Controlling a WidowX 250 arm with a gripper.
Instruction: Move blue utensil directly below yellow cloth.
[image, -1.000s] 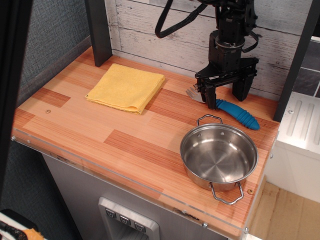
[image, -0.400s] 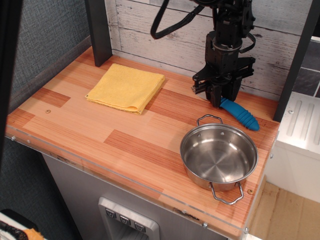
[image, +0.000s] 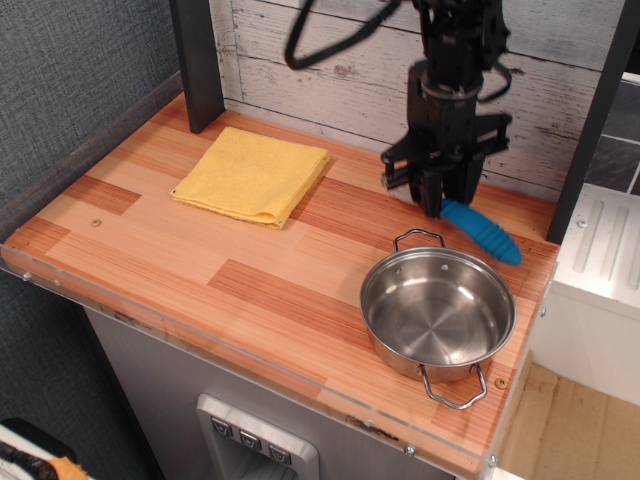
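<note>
The pincer (image: 433, 197) pinches the blue utensil (image: 484, 230), hiding its head; the handle slants down-right.

A single camera is looking down at an angle from above and in front of the desk (image: 200, 270), toward its front right corner, facing the plank back wall (image: 330, 70). It is sitting at middling range, taking in the whole desk top from front edge to back corners.
</note>
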